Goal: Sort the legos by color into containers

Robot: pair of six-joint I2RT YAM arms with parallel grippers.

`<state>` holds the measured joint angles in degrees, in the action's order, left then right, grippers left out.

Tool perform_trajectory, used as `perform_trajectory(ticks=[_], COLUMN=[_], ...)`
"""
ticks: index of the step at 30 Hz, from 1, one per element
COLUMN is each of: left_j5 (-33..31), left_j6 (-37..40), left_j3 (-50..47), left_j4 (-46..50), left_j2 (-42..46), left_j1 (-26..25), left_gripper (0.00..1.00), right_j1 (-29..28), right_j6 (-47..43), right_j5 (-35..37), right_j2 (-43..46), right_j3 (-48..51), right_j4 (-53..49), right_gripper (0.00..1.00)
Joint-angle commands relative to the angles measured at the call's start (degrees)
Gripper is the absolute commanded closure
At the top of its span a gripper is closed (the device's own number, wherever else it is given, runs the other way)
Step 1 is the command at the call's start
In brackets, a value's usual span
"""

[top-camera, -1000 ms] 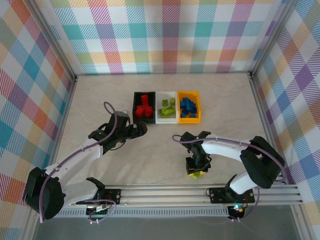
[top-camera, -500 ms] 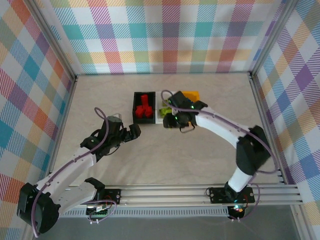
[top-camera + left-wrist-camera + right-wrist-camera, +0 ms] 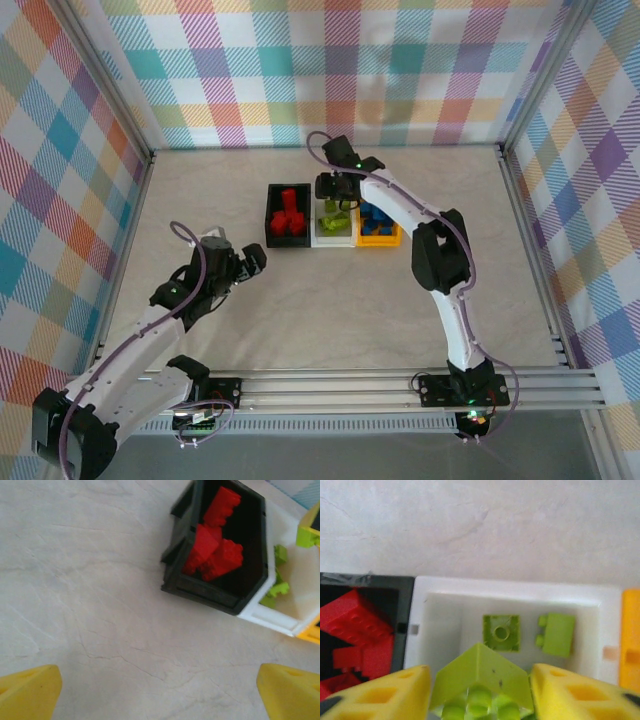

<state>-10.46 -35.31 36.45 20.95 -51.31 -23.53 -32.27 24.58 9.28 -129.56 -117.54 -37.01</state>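
The right gripper (image 3: 479, 700) pinches a lime green studded plastic brick (image 3: 479, 672) between its yellow fingers (image 3: 395, 690), tilted on edge just above the white rectangular plastic bin (image 3: 515, 586). Several more lime bricks (image 3: 501, 632) lie on that bin's floor. Red bricks (image 3: 215, 555) are heaped in the black bin (image 3: 200, 592) touching its left side. Blue bricks (image 3: 375, 212) sit in the orange-yellow bin (image 3: 380, 239) on its right. The left gripper (image 3: 160, 695) hangs spread wide and empty over the pale marbled tabletop (image 3: 100, 580).
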Motion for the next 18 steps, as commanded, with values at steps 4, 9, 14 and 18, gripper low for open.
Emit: perform_trajectory(ticks=[4,9,14,18], left_j5=[2.03,3.1,-11.77,-16.34], left_j6=[-1.71,0.52,12.63,26.48], left_j3=[-0.89,-1.8,-3.0,-4.03], left_j4=[-4.24,-9.76,-19.88,-32.57], left_j2=[-2.44,-3.63,-7.68,-16.11], left_j1=[9.55,13.8,14.03,14.91], left_gripper=[0.0,0.0,0.0,0.0], right_j1=[0.1,0.08,0.11,0.15], right_j6=[-1.9,-2.01,-2.0,-2.12], right_j5=[-0.29,-1.77,-1.76,1.95], right_j2=[3.91,18.2,33.62,42.7], right_j3=[-1.03,14.26,34.07,45.24], right_j4=[0.6,10.47,21.66,25.81], right_gripper=[0.28,0.25,0.0,0.0])
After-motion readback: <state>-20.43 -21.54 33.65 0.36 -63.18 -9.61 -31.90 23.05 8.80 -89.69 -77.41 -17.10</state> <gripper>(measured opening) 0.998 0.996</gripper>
